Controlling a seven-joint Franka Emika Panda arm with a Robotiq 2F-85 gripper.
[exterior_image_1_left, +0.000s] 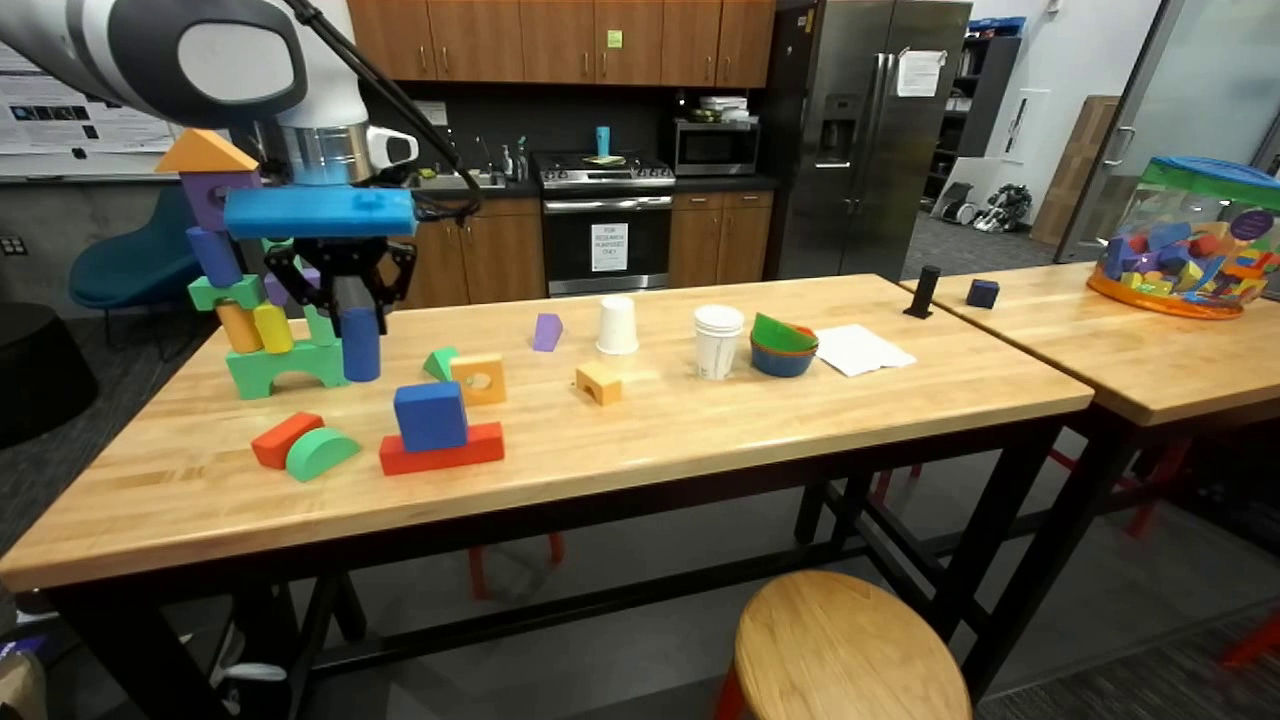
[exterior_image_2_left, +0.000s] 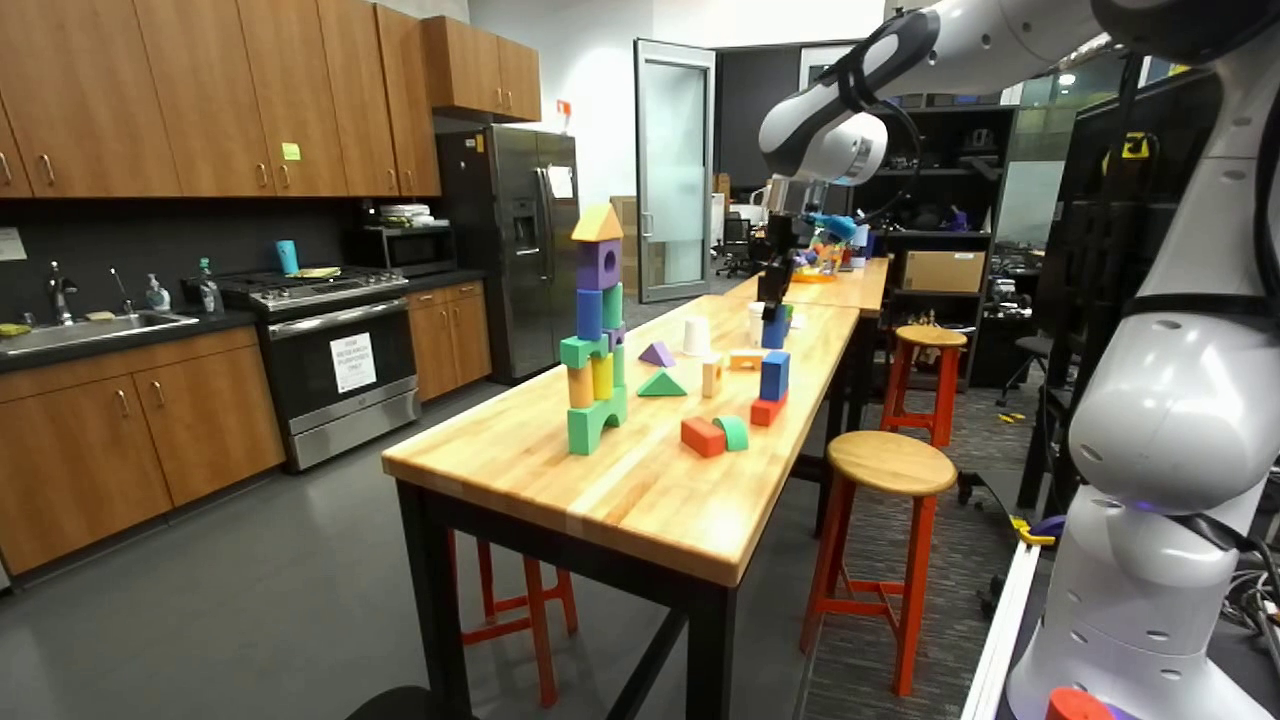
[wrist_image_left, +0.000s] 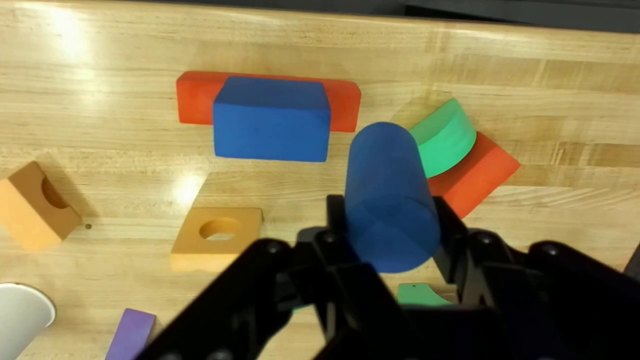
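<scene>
gripper (exterior_image_1_left: 357, 312) clamped on blue cyl (wrist_image_left: 385, 175), held up apart fr. tower (exterior_image_2_left: 592, 318), not yet set dn; tower roofed, other blks (exterior_image_1_left: 287, 440) loose nr it.

We see gripper (exterior_image_2_left: 774, 303) clamped on blue piece (exterior_image_2_left: 774, 331) over table (exterior_image_2_left: 650, 505). Nearer us: blue block (exterior_image_2_left: 775, 376) on red block (exterior_image_2_left: 767, 411); green half-round (exterior_image_2_left: 733, 433) just beside second red block (exterior_image_2_left: 703, 437). To our left, tower of coloured blocks (exterior_image_2_left: 590, 318), orange triangle (exterior_image_2_left: 597, 224) topmost. Two round stools (exterior_image_2_left: 891, 463) right of table; stove (exterior_image_2_left: 303, 365) and dark refrigerator (exterior_image_2_left: 515, 270) at left.
</scene>
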